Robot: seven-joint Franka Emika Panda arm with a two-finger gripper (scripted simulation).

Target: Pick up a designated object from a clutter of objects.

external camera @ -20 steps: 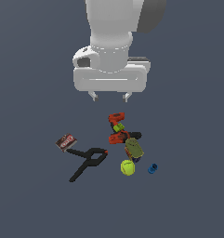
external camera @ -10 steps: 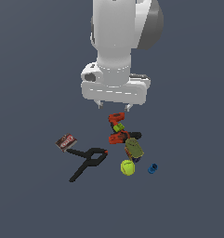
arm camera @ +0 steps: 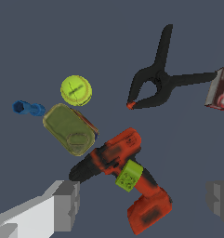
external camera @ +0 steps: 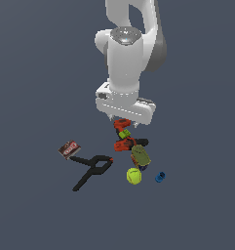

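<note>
End effector point(arm camera: 141, 202) spread wide, grasping nothing, poised above lime-green cube point(arm camera: 128, 175) resting on orange-red drill point(arm camera: 127, 176). Beneath: plain dark slate-blue table point(external camera: 36, 205), unmarked, no walls visible.

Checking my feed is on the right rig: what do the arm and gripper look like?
The arm is glossy white with rounded, cylindrical links and a dark grey patch at one joint. It ends in a wide, white, boxy gripper. In the wrist view the fingers are blocky and light grey. No cables show.
</note>
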